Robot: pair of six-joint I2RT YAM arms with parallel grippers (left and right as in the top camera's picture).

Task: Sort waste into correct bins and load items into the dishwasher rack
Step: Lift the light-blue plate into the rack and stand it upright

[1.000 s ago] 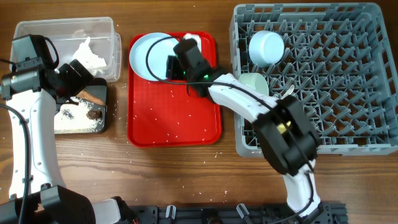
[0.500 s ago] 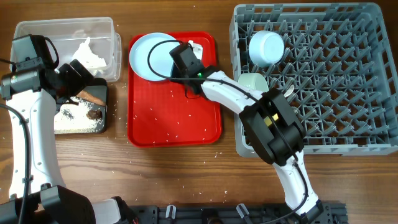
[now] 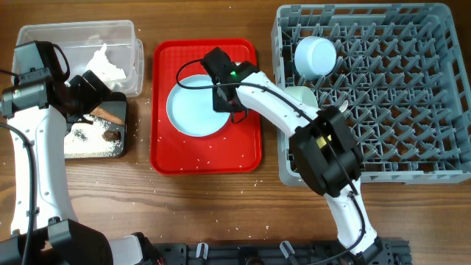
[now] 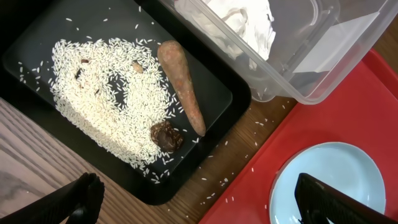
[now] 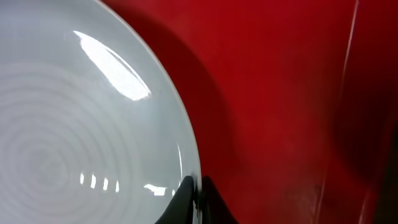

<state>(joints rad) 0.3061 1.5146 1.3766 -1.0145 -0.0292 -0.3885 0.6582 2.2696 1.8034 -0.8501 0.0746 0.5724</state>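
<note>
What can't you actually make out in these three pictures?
Overhead: the right arm covers part of the mint-green bowl and the rack's lower-left corner.
Left wrist: dark specks in the rice are too small to name.
Right wrist: the plate is mostly cut off by the edges.

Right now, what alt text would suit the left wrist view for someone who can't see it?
A black tray holds white rice, an orange-brown stick and a dark brown chunk. Nearby are a clear tub of crumpled paper and a red tray bearing a pale blue plate; pincer fingertips frame the bottom.
</note>
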